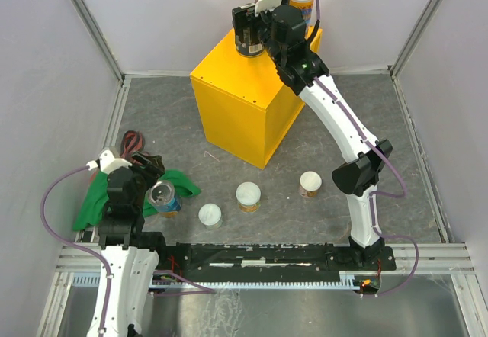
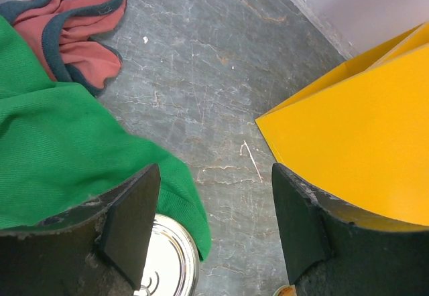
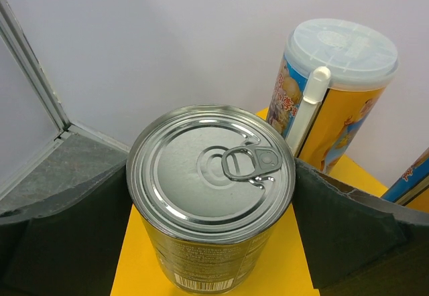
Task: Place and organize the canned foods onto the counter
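Right wrist: right gripper (image 3: 211,192) is open around silver-topped can (image 3: 211,165) atop the counter (image 3: 131,262); placing seems done, so next lift clear.

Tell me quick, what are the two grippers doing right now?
Left gripper: open, holding nothing.
Right gripper: open around the silver-topped can.

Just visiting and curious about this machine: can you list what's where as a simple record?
counter: yellow box
on counter: silver-top can, tall orange can
right end effector: open around silver-top can
left end effector: open, near blue can and green cloth
on table: three short white-lidded cans, blue can
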`<state>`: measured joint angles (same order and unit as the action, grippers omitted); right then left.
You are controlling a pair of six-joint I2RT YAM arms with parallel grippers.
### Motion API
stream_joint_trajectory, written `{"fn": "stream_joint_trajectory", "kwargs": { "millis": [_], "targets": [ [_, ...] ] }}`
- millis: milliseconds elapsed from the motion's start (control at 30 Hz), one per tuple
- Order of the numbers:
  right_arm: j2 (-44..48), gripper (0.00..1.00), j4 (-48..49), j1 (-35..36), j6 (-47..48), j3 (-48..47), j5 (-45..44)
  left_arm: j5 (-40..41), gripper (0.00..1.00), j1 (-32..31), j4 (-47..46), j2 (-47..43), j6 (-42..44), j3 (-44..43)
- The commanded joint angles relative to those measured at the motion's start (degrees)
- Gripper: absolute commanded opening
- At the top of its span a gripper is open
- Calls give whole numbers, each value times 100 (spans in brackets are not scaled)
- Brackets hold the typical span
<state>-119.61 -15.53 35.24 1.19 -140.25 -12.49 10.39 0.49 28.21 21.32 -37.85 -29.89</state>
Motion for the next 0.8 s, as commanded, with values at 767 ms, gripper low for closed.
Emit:
{"fn": "stream_joint_trajectory", "kwargs": {
  "millis": [767],
  "targets": [
    [827, 99, 845, 24, 50, -198, 299, 922, 74, -798, 140, -784, -142, 2]
  ]
}}
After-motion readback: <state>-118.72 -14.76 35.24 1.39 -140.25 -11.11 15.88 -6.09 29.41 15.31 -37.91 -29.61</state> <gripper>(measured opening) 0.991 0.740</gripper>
